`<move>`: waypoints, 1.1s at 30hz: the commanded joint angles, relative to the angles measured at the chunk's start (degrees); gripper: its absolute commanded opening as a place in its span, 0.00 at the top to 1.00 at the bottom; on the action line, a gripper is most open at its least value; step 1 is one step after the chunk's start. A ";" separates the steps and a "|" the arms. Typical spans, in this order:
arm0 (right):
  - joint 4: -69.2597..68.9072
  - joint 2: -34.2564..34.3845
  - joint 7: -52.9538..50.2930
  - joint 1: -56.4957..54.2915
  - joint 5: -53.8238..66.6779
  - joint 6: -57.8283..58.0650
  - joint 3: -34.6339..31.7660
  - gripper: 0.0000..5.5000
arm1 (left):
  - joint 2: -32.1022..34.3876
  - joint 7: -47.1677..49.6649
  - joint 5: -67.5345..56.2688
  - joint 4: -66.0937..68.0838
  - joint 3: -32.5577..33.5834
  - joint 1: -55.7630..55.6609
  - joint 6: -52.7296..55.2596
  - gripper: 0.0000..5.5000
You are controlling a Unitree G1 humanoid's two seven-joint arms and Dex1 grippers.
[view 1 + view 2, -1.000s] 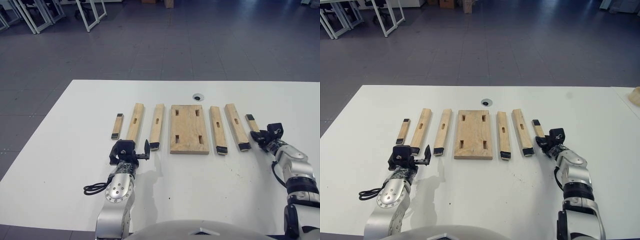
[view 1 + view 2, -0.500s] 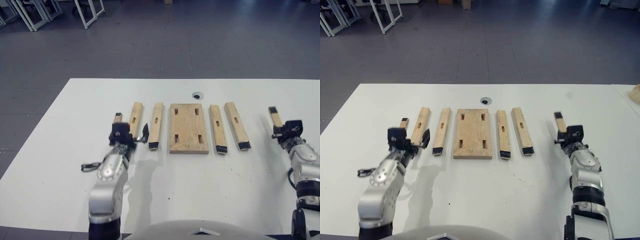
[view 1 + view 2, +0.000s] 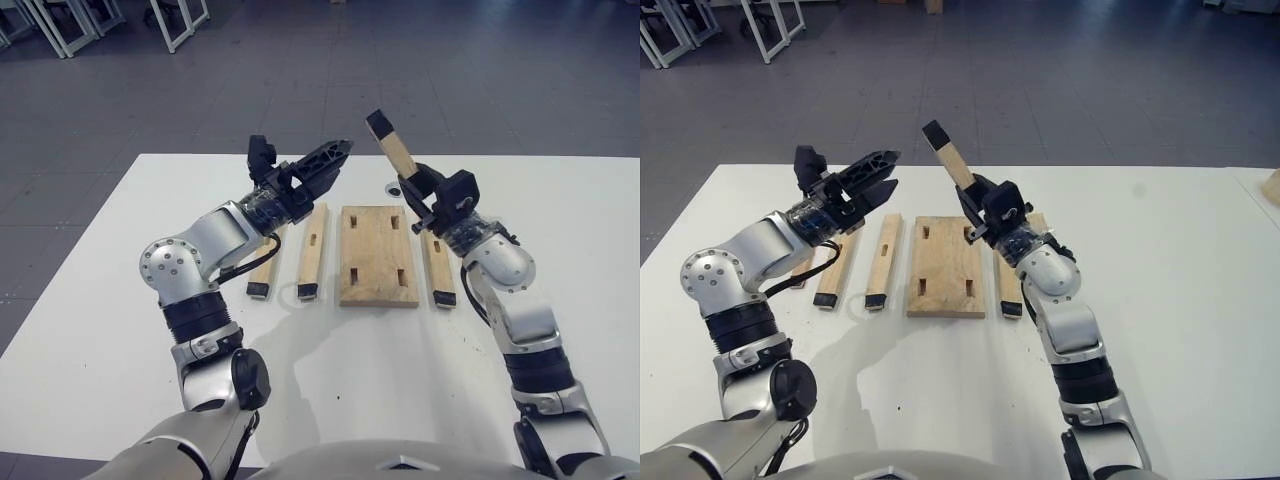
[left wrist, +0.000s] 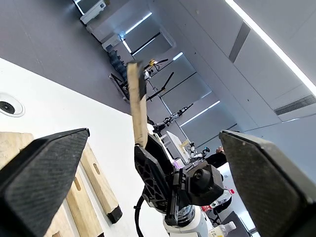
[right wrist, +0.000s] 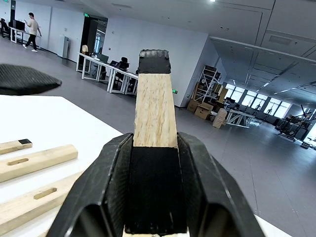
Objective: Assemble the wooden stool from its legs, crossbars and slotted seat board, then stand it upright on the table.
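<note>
Crossbar [image 3: 392,148] juts up tilted from the closed right gripper [image 3: 424,193], empty left gripper [image 3: 336,163] wide open just beside it; gripped seemingly near one end, it could pivot and slip.

On the table [image 3: 110,300], the seat board [image 3: 377,255] lies between a left leg [image 3: 313,250] and a right leg [image 3: 438,275]; a crossbar [image 3: 393,146] is raised above its far edge.

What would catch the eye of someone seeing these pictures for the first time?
First, the short pale wooden crossbar with a black end cap, held tilted in the air by the right gripper, jaws shut on it. Facing it, the left gripper hangs raised with jaws open. Below them, the rectangular slotted wooden seat board lies on the white table between wooden legs.
</note>
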 commanded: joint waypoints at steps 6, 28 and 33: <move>-3.94 3.90 0.59 2.09 -1.57 3.21 5.40 0.77 | 0.22 -0.10 0.44 4.95 -4.05 -0.61 -3.64 0.12; -6.36 5.61 1.30 5.45 -2.63 4.85 8.31 0.77 | 1.35 -1.81 2.26 7.16 -8.08 -0.89 -8.30 0.65; -6.18 5.62 1.32 5.19 -2.76 4.88 8.15 0.77 | 1.48 -2.12 2.38 7.43 -7.87 -1.19 -9.13 0.81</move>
